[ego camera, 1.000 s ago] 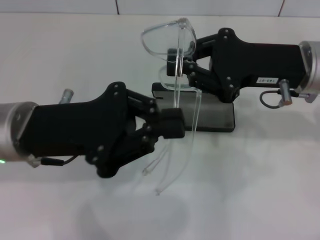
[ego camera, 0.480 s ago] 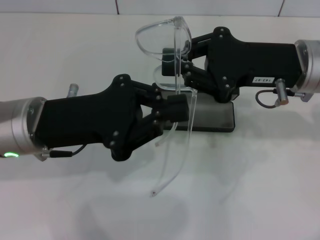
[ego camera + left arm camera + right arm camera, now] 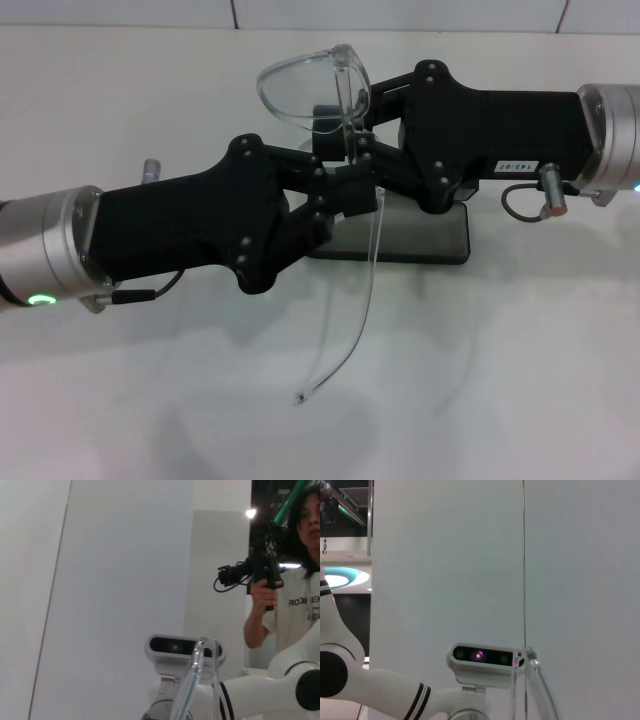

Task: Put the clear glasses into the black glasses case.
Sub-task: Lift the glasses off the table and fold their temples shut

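**Both end effectors meeting at the clear glasses above the case**

In the head view, you see the clear glasses (image 3: 305, 85) held up off the white counter (image 3: 520, 360), lenses toward the far wall and one long temple hanging down toward you, its tip well above the counter surface. Your right end effector (image 3: 335, 125) reaches in from the right and its fingers are closed on the frame near the hinge. Your left end effector (image 3: 355, 190) comes in from the left, and its fingers are drawn together around the other temple, beside your right end effector; whether they actually press on it you cannot tell. The two end effectors sit almost touching one another.

The black glasses case (image 3: 425, 235) lies flat on the counter directly beneath and behind both end effectors, its grey upper face partly hidden by them.

In the left wrist view the glasses (image 3: 192, 680) appear as a clear strip in front of the robot's right wrist camera (image 3: 182, 647); a person (image 3: 295, 595) holding a device stands behind.
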Available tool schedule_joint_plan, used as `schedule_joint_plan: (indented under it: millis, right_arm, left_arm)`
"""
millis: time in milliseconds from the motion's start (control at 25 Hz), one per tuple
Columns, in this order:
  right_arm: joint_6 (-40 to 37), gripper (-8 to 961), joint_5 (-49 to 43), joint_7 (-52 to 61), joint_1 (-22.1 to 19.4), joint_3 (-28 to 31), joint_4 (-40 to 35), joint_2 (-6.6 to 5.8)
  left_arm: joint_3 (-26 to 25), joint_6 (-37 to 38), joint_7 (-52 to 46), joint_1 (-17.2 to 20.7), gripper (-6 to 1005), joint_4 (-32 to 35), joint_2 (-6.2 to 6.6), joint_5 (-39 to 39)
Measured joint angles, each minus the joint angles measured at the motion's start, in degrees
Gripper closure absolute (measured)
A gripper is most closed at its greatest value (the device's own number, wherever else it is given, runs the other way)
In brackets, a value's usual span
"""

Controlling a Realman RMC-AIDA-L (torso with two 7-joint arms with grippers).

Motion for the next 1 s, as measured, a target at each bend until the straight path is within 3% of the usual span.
schedule_joint_plan:
  millis: [480,640,760,1000]
  right_arm:
    - [-0.4,833,0.3,-0.1,-0.2,-0.2,0.0,0.0]
    - [-0.3,833,0.4,-0.6,-1.1,0.7,0.0,-0.11]
    - [-1.7,833,1.0,-0.7,-2.6,3.4,-0.4,-0.4]
    - [-13.3,833,4.8,0.4,-6.9,14.2,0.5,-0.52]
  left_arm:
    - [-0.3,0.1,1.5,0.0,945,-1.7,0.04,-1.2]
    - [-0.3,3.2,1.5,0.2,945,-1.7,0.3,-1.4]
    - [-1.4,7.2,1.6,0.5,945,-1.4,0.4,-1.9]
    - [-3.8,11.2,1.5,1.9,944,-1.3,0.9,-5.0]
